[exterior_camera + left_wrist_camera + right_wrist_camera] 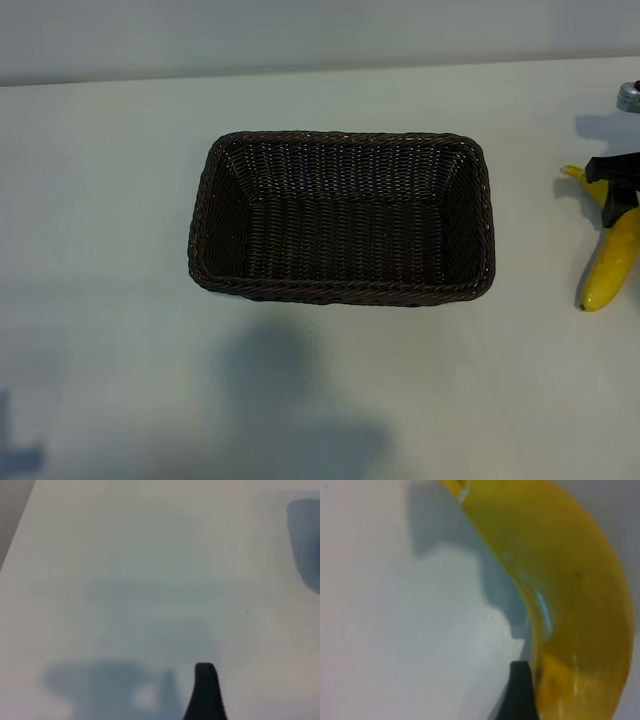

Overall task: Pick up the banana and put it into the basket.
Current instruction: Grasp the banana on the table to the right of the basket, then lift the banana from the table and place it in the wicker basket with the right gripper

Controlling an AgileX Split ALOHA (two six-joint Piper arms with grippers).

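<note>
— Jaws on the right gripper [614, 190]?
— Spread wide, down over the banana [610, 262], one finger [520, 692] just beside its curve, nothing clamped
— Banana's place?
— On the table [100, 200], right of the basket [340, 290], well apart
— Left gripper [205, 692]?
— Open too, idle over bare table

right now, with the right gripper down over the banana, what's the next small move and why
Probably close the right gripper on the banana. It is open and already low over the fruit, a finger showing right beside the yellow skin in the wrist view. The banana lies on the table, right of the empty wicker basket, so a grip comes before any lift.
</note>
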